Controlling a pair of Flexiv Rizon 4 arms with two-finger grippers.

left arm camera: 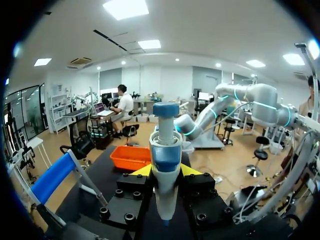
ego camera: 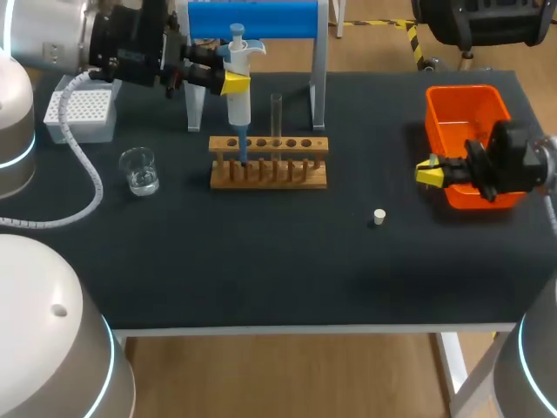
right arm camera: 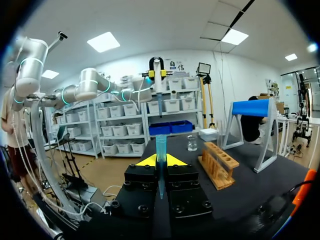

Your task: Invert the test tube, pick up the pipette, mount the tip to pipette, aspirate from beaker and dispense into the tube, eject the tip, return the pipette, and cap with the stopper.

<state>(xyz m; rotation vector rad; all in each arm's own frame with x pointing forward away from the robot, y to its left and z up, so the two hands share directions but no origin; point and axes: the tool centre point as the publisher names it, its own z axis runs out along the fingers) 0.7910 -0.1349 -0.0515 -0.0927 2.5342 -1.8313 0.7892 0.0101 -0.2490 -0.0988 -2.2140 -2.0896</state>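
My left gripper (ego camera: 233, 83) is shut on the white and blue pipette (ego camera: 238, 78), holding it upright above the left end of the wooden rack (ego camera: 268, 163). The pipette (left arm camera: 165, 165) stands between the yellow fingertips (left arm camera: 142, 171) in the left wrist view. A clear test tube (ego camera: 276, 122) stands upright in the rack. My right gripper (ego camera: 428, 172) hovers beside the orange bin (ego camera: 466, 122), shut on a blue pipette tip (right arm camera: 160, 150). The glass beaker (ego camera: 139, 170) sits left of the rack, the white tip box (ego camera: 80, 113) behind it. A small white stopper (ego camera: 379, 217) lies on the mat.
The blue pipette stand (ego camera: 252, 19) rises just behind the rack, close to the held pipette. A white cable (ego camera: 83, 174) loops across the table's left side past the beaker. From the right wrist, the rack (right arm camera: 220, 162) and stand (right arm camera: 252, 107) lie ahead.
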